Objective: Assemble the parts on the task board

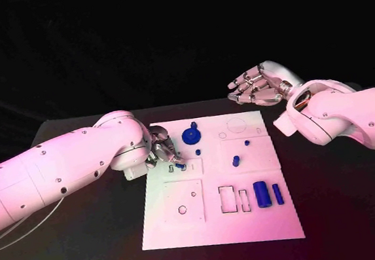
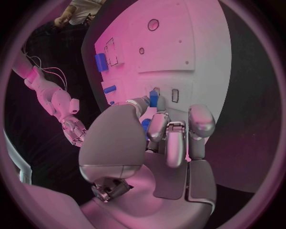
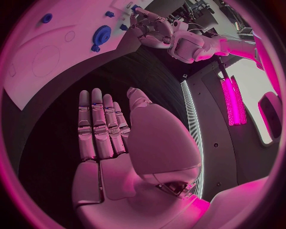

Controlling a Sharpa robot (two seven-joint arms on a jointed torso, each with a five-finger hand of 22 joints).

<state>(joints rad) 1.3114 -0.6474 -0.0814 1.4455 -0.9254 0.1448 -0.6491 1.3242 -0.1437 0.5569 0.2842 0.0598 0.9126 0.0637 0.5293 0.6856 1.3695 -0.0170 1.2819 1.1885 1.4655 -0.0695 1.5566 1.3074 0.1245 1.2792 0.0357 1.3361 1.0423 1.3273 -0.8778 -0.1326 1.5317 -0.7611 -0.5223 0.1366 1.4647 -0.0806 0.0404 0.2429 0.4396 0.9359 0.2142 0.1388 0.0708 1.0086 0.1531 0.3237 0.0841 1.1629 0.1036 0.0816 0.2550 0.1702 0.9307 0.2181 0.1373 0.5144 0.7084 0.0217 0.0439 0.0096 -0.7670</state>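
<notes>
Black table (image 1: 82, 252) carries the task board (image 1: 223, 227). Blue bars (image 1: 268, 194) lie at 5 o'clock of the board's centre. Left hand (image 1: 164, 152) at 10 o'clock pinches a small blue part (image 2: 154, 98): judged light, rigid, slippery; best taken by the sides. Right hand (image 1: 259, 86) hangs beyond, fingers apart, holding nothing.

White rounded arm shells, small dark screws; silver jointed fingers (image 3: 98, 126); thin pale cables under arms
</notes>
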